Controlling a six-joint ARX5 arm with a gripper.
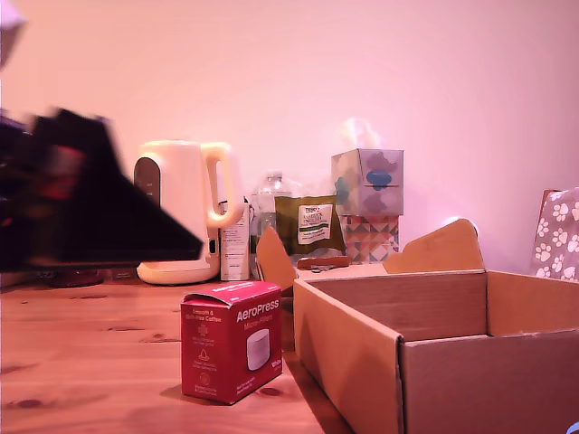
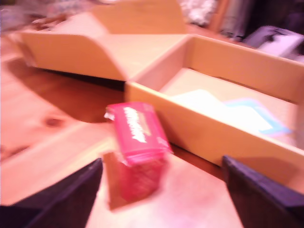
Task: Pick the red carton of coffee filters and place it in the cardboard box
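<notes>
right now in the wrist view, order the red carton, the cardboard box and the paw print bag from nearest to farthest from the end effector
1. red carton, standing on the table ahead of the open end effector, between its fingers.
2. cardboard box, just beyond the carton.
3. paw print bag, past the box's far flap.

We were in what looked like a home kitchen or dining corner. On a knotty wooden table (image 1: 90, 353) against a plain wall stood a cream electric kettle (image 1: 185, 210), a bag of Tesco groceries (image 1: 309, 224), a water bottle (image 1: 270, 197), two stacked tissue boxes (image 1: 369, 203) and coffee filters (image 1: 231, 339).
</notes>
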